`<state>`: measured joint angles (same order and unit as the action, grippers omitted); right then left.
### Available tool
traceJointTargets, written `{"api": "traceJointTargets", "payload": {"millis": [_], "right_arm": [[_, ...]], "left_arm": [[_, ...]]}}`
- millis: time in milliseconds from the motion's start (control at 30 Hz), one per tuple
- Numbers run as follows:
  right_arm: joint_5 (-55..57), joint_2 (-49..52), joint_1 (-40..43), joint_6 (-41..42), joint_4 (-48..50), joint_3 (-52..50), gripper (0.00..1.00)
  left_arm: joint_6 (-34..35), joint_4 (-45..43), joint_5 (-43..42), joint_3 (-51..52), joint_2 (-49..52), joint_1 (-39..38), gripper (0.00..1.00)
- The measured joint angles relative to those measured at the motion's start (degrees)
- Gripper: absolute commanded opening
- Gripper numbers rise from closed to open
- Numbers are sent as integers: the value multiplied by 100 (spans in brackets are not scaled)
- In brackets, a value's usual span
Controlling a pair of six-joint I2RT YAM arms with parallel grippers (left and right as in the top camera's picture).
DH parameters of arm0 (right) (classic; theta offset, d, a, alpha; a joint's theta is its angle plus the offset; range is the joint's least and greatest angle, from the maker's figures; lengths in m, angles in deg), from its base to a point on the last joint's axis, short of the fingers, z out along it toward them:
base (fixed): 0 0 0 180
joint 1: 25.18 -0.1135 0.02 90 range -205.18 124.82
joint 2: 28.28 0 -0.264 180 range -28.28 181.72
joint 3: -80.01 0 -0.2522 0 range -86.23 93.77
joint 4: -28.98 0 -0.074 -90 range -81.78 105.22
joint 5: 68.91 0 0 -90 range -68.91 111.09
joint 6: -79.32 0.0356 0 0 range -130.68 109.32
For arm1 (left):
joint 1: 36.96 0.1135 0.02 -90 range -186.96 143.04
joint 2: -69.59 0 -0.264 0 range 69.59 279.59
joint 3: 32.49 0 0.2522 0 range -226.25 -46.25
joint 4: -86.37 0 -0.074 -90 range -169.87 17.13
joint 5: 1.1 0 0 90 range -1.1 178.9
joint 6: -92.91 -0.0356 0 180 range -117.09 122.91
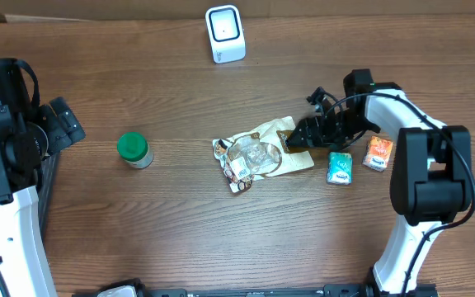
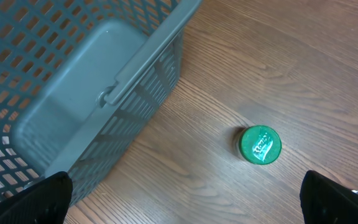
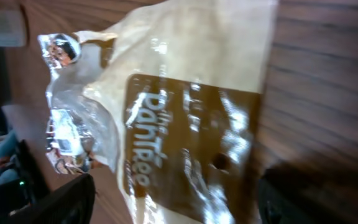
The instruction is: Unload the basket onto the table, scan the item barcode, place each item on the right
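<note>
Snack bag (image 1: 261,155) lies flat mid-table, well apart from white scanner (image 1: 225,33). We see right gripper (image 1: 293,142) at bag's right edge, fingers spread wide, nothing clamped. Teal packet (image 1: 340,167) and orange packet (image 1: 378,153) lie beside it. Left gripper (image 2: 185,199) gapes fully, empty, near grey basket (image 2: 73,93) and green-lidded jar (image 1: 134,150).

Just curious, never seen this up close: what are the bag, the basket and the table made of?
Bag: glossy plastic film, probably; it crinkles, throws glare, and part is see-through. Basket: matte grey moulded plastic, by its even lattice. Table: brown wood grain, low sheen; solid wood or laminate, can't tell.
</note>
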<state>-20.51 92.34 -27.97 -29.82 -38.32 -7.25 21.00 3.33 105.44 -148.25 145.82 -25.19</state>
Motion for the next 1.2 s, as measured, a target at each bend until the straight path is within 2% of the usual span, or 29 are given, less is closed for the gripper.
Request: {"api": "traceJointTargets", "payload": {"millis": [100,233,300,333,433,600,933,1067,1200], "right_arm": [[-376,173,-310,264,225,-7,67],[-750,468,-782,1014,758,7,22],[-933,675,-1113,1600,1196,7,7],[-914,702,-1169,1751,1263,0,4],[-960,804,-1388,2260,1561,-2,4],[-1014,813,-1290,2669,1698,-24,4],[-717,577,-24,3399,2072,-138,4],[-529,535,-197,3407,1941,-140,4],[-225,442,-909,3414,1808,-140,4]], "left_arm": [[0,2,0,0,0,0,100],[0,4,0,0,0,0,100],[0,0,2,0,0,0,100],[0,7,0,0,0,0,100],[0,2,0,0,0,0,100],[0,2,0,0,0,0,100],[0,2,0,0,0,0,100],[0,2,0,0,0,0,100],[0,2,0,0,0,0,100]]}}
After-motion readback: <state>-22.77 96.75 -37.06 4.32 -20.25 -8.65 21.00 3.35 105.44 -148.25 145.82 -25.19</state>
